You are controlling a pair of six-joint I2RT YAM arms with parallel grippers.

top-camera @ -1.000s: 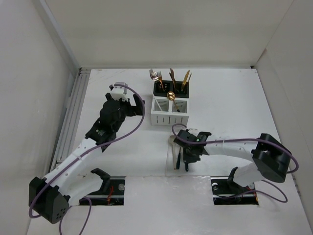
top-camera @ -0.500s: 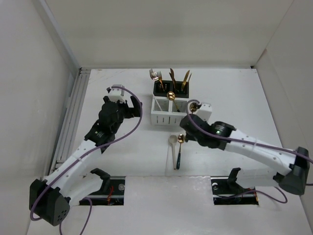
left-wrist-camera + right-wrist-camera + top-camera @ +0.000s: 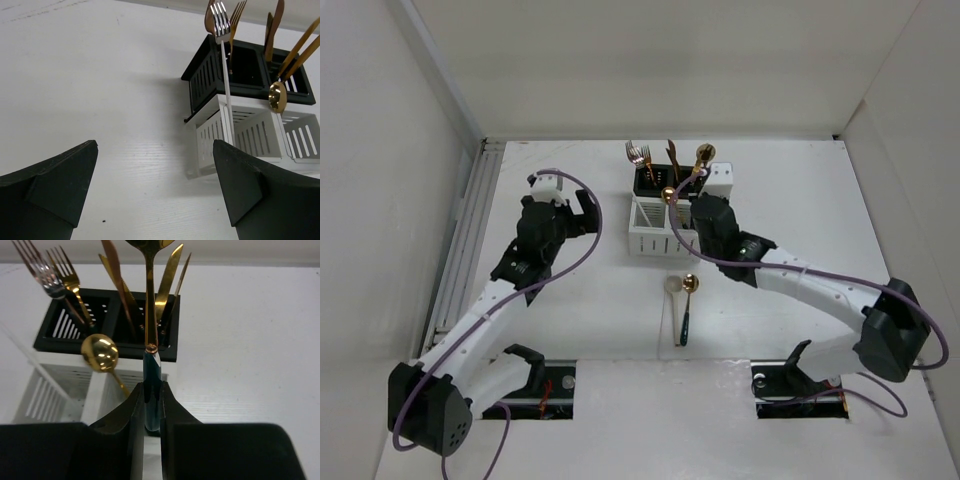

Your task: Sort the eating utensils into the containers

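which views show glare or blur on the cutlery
Right wrist view: glare spots on the gold spoon bowl, the white caddy and silver fork look soft, the green-handled spoon is sharp. Left wrist view: crisp, the black caddy casts a faint shadow. Top external view: even light, soft shadows.

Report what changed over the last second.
The right end effector, shut on a gold spoon, lifted it off the table and carried it back toward the black caddy. The left arm edged left. The cream spoon, the other gold spoon and the white caddy stayed put.
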